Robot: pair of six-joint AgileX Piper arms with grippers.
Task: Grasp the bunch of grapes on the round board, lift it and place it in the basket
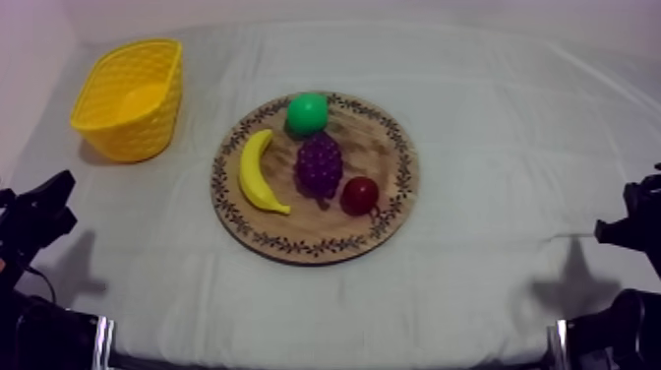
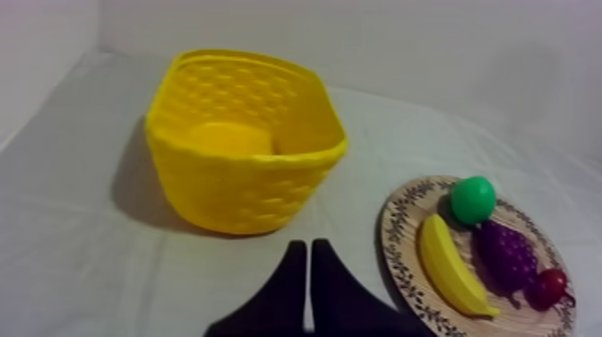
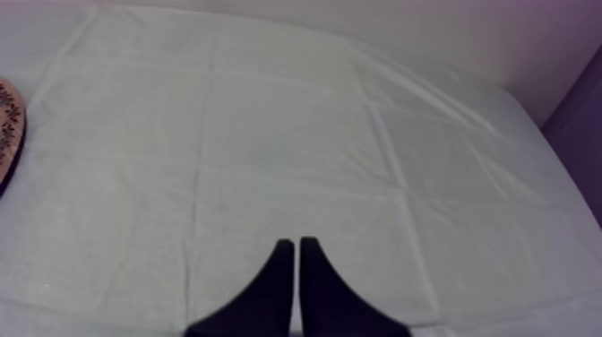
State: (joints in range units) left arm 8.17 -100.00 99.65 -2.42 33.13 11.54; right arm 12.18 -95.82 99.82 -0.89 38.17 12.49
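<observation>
One creased cloth (image 1: 492, 128) under wooden board (image 1: 376, 148)

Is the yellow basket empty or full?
Empty, as far as shows: the left wrist view looks into the yellow basket onto bare floor. The bunch of grapes lies on the wooden board.

In front of me the table (image 1: 511, 128) was covered by a creased grey-white cloth (image 1: 462, 285). Two things rested directly on it. A yellow basket (image 1: 148, 133) stood upright at the far left. A round wooden board (image 1: 382, 148) with a patterned rim lay flat near the middle, not touching the basket.
</observation>
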